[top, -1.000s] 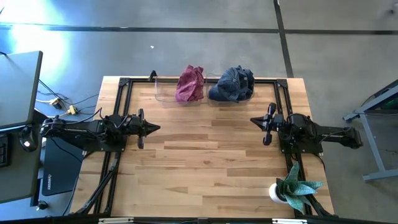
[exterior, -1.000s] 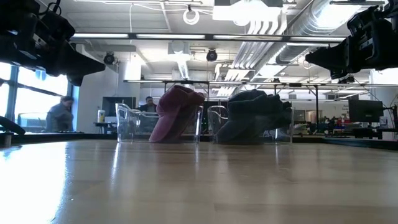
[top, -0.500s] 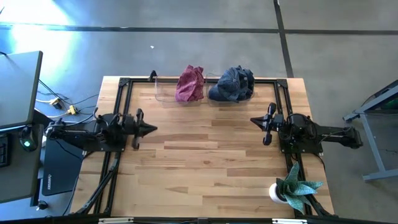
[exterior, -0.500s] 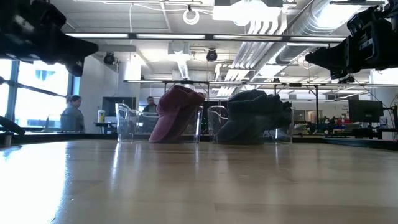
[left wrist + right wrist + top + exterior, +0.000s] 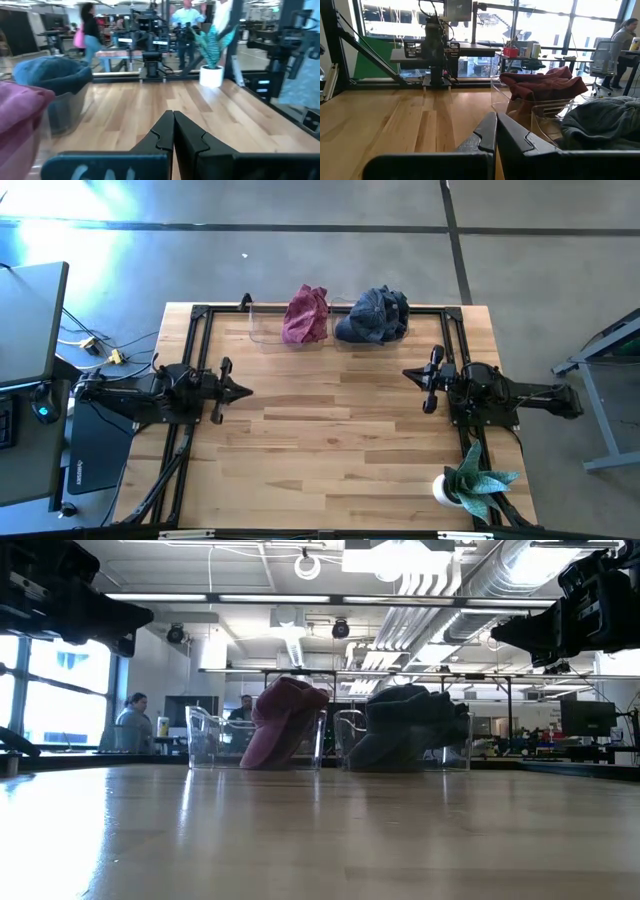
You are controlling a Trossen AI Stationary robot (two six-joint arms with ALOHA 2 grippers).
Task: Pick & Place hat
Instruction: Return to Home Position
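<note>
High view, red cap [image 5: 306, 315] in left bin [image 5: 265, 326], blue caps [image 5: 372, 315] in right bin [image 5: 343, 340]

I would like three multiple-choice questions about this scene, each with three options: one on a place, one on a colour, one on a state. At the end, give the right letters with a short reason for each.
1. Where on the table does the potted plant stand?
A. In its middle.
B. At a corner on the side of the right arm.
C. At a corner on the side of the left arm.

2. What colour are the caps in the right transparent bin?
A. Red.
B. Blue.
C. Yellow.

3. In what state is the left gripper?
A. Open and empty.
B. Shut on a cap.
C. Shut, holding nothing.

Answers:
1 B: the high view shows the plant at that corner, beside the right arm.
2 B: the heap in that bin is dark blue.
3 C: the left wrist view shows its fingers pressed together with nothing between them.
</note>
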